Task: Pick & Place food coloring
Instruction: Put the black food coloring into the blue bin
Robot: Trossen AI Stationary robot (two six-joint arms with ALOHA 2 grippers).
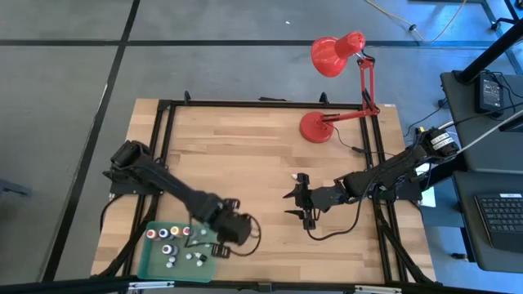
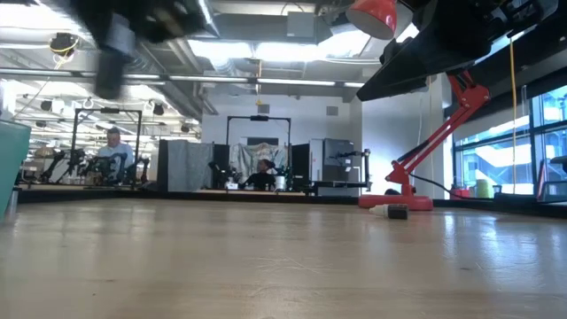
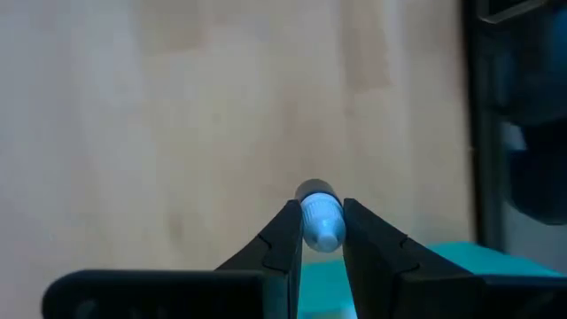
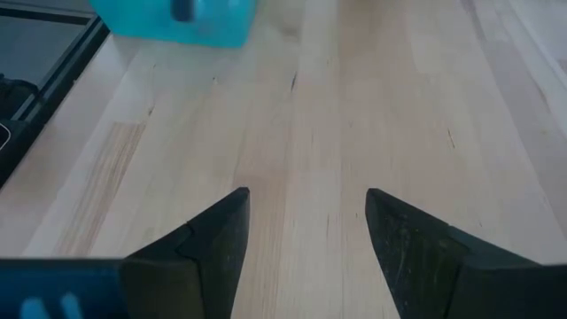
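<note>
Left pincer (image 3: 321, 232) clenched on a tiny whitish food coloring bottle (image 3: 318, 218), at about 7 o'clock on the desk (image 1: 245, 155) by the green tray (image 1: 155, 260). Could easily squirt out sideways, gripped only by the tip. Right pincer (image 4: 306, 235) idle, released, mid-desk.

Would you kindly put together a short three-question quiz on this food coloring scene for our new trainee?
1. True or false: the left gripper is shut on a small bottle.
2. Where does the green tray sit? A) by the red lamp B) at the table's near-left corner C) off the table
3. Fill in: the right gripper hangs ____ over bare wood.

Key: 1 true; 2 B; 3 open.
</note>
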